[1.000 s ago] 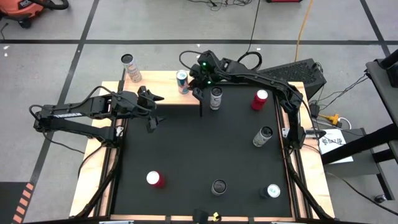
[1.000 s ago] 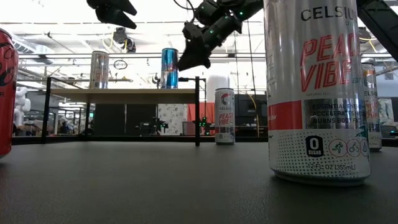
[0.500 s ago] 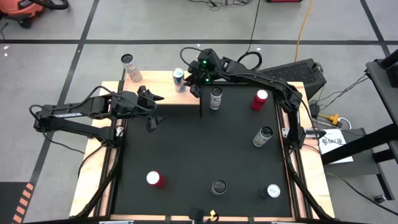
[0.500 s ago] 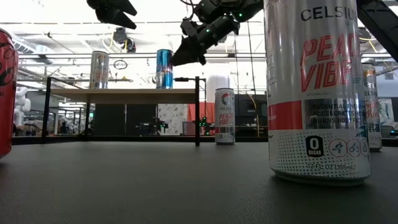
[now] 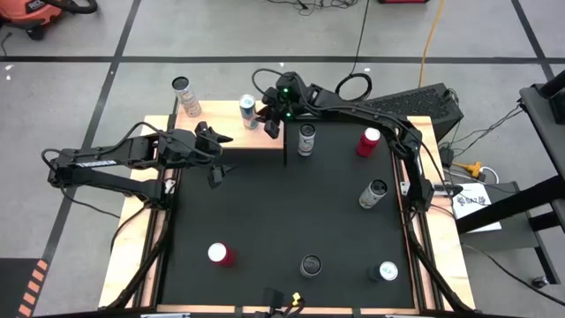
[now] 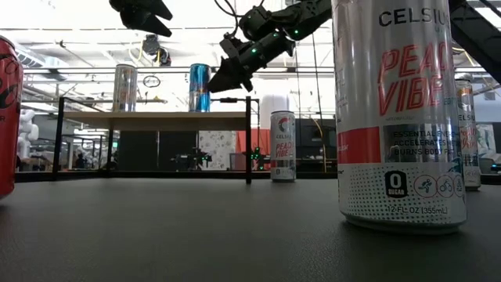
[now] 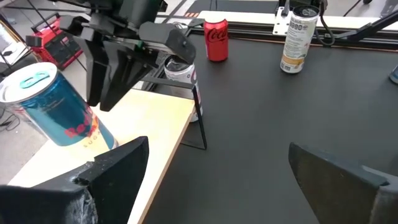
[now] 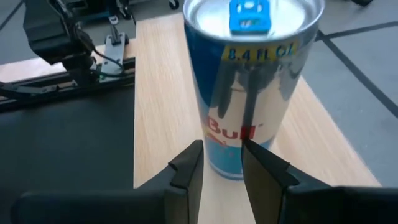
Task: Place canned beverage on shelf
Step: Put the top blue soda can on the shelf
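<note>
**Blue can on the shelf, right tool just off it**

Blue can [image 5: 248, 110] stands upright on the pale wood shelf [image 5: 225, 132], and I'm looking at it nose-on through the right wrist camera [image 8: 249, 81]. My right tool [image 5: 270, 126] sits just beside it over the shelf's end, fingers [image 8: 186, 171] drawn nearly together with only a thin slot between them; they grip nothing, and I can't tell whether the tips touch the can's base. From the low view the can [image 6: 199, 88] is tall on the board, with the right tool [image 6: 221, 82] slanting down towards it. A silver can [image 5: 185, 95] stands at the shelf's other end. My left tool [image 5: 218, 157] waits beside the shelf over the black tabletop [image 5: 291, 221], fingers [image 7: 118, 165] spread wide apart, holding nothing. Red can [image 5: 368, 140] and more cans stay scattered on the tabletop.
</note>
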Tool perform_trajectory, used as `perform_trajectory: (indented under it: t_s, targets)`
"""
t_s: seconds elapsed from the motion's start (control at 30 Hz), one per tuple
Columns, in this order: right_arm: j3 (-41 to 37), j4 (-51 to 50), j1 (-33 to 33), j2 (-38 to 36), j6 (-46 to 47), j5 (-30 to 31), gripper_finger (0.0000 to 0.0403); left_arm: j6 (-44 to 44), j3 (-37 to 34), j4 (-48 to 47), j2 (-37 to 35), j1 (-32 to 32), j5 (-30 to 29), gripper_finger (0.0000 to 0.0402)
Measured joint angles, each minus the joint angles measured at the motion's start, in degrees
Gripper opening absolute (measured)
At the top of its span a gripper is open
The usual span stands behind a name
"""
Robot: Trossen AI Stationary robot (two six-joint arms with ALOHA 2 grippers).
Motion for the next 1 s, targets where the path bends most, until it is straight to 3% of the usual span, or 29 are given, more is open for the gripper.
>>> perform_trajectory:
  t_s: [0.33, 0.6, 1.0]
  targets:
    - [0.00, 1.77, 0.00, 0.00, 0.62, 0.00, 0.0091, 0.07, 0.00, 0.00, 0.02, 0.04, 0.00, 0.0391]
    - [-0.04, -2.84, -0.23, -0.02, 1.65, 0.11, 0.0091, -0.23, 0.00, 0.00, 0.02, 0.04, 0.00, 0.0391]
    - [-0.04, 3.07, -1.57, -0.02, 3.18, 0.27, 0.0091, 0.02, 0.00, 0.00, 0.00, 0.09, -2.84, 0.0391]
